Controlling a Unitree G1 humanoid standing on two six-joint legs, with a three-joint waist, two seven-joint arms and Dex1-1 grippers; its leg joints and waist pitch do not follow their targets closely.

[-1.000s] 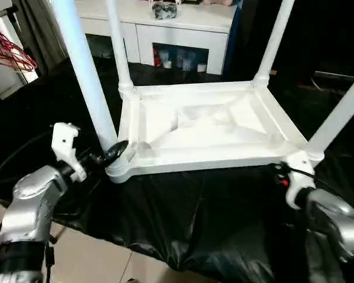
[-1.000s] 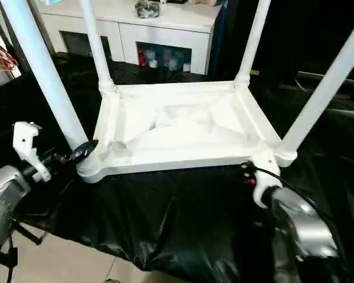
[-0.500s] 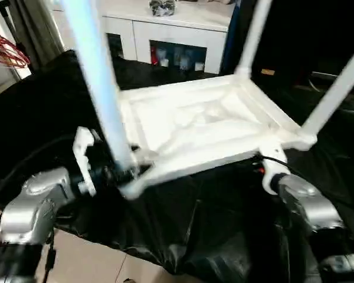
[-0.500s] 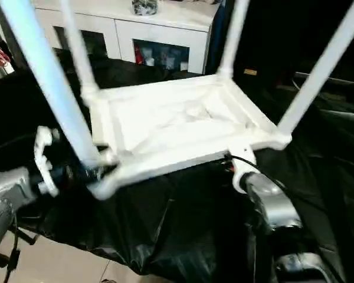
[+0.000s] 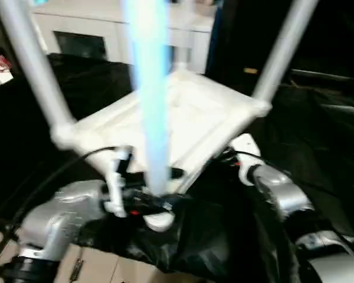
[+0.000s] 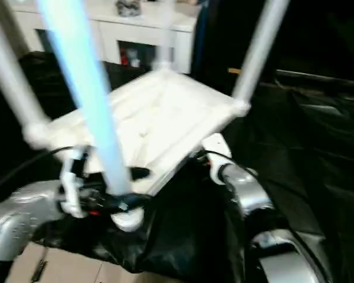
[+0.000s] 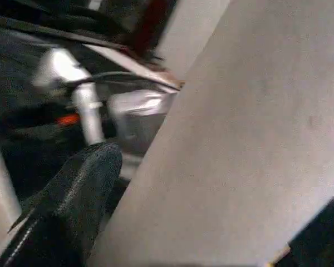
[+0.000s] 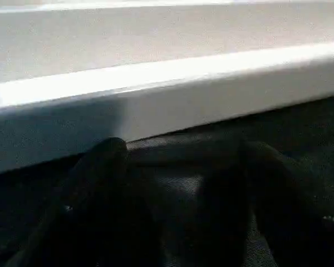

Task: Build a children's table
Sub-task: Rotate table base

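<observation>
Fingers of the left gripper point(image 5: 156, 197) close around the near leg point(image 5: 150, 94) of the children's table point(image 5: 183, 124), just above its corner socket, apparently to turn it. Beside the table's near edge, the right gripper point(image 8: 178, 183) has its fingers spread just outside the rim, gripping nothing. Legs up, the table rests on black sheeting point(image 5: 318, 135).

Head pair looks down, sharing table point(image 5: 183, 118); wrist cameras sit close against it.

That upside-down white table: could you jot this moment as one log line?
children's table: inverted, tilted on black cloth | left gripper: around near leg base | right gripper: open beside tabletop edge
</observation>
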